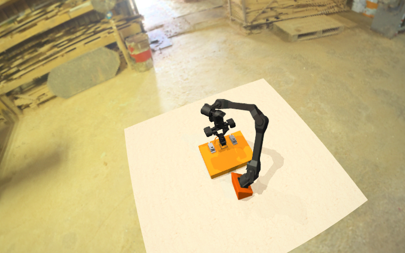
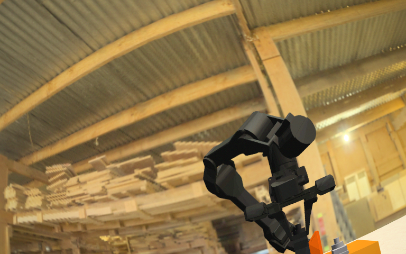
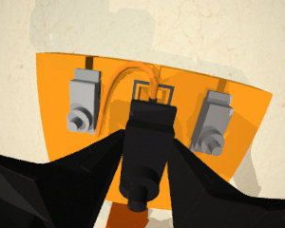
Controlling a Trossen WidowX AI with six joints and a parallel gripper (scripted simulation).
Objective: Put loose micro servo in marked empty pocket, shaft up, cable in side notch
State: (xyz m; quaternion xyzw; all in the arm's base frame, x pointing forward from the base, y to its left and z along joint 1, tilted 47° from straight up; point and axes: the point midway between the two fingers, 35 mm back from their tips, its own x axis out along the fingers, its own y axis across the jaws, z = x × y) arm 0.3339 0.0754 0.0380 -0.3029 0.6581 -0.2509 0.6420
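"where is the loose part?"

"the black micro servo [image 1: 222, 140] [image 2: 300, 241] [image 3: 147, 152] is at the orange deck [image 1: 228, 161] [image 2: 362, 242] [image 3: 52, 109], gripped between the black jaws, which are closed on its sides. its shaft end faces the wrist camera."

"and the marked pocket [image 1: 225, 147] [image 3: 172, 90]?"

"cut into the deck, near its edge farthest from the arm's base, with a dark rectangular outline. the servo covers part of it in the wrist view; whether any of the body is inside cannot be told."

"what fills the places beside it?"

"two gray servos, one on each side of the pocket, both with stepped, round tops and blocky bodies. one [image 1: 211, 147] [image 2: 339, 246] [image 3: 83, 102] stands on the cable's side of the deck; its twin [image 1: 233, 139] [image 3: 214, 121] stands across the pocket."

"the cable?"

"thin, smooth and orange, the cable [image 1: 215, 138] [image 3: 133, 65] arches from the servo's end over the deck, its free end beside the nearer gray servo. no part of it can be confirmed in the notch."

"and the setting?"

"the deck, a flat slab with matte-looking faces, lies on a cream tabletop [image 1: 173, 187] [image 2: 403, 223] [image 3: 180, 24] with faint veining. just beside the deck is a wedge-shaped, red-orange base [image 1: 235, 185] [image 2: 315, 242] [image 3: 125, 216], carrying the black arm [image 1: 258, 144] [image 2: 230, 179]."
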